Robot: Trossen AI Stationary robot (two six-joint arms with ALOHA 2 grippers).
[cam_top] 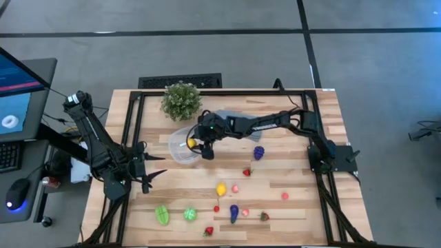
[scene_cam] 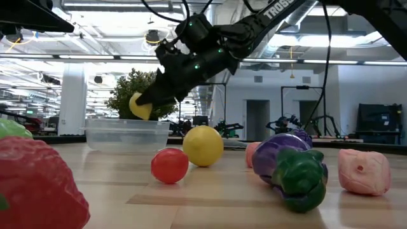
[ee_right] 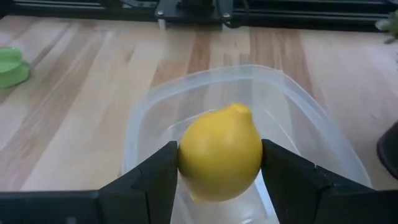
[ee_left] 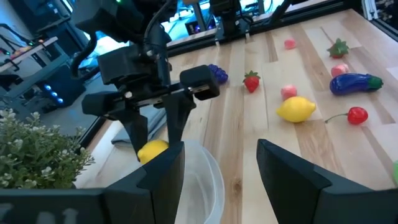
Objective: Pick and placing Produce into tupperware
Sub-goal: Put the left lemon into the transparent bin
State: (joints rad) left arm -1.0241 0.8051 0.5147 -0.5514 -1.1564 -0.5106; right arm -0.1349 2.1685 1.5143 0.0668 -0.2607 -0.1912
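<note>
Light wood plank surface (cam_top: 289, 165) with a black frame. Sitting on it: a potted plant (cam_top: 181, 100), the clear tupperware (cam_top: 180, 148), and a scatter of toy produce, including a lemon (cam_top: 221, 189), eggplant (cam_top: 234, 213), and strawberries (cam_top: 209, 231).

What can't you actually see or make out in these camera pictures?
- Tupperware floor: right wrist view, covered by the lemon in the right tool.
- Grey-blue cloth: high view, mostly under the right arm.
- Small pink pieces: high view, too tiny to name.
- Left tool: left wrist view, finger bases cut off at the edge.
</note>
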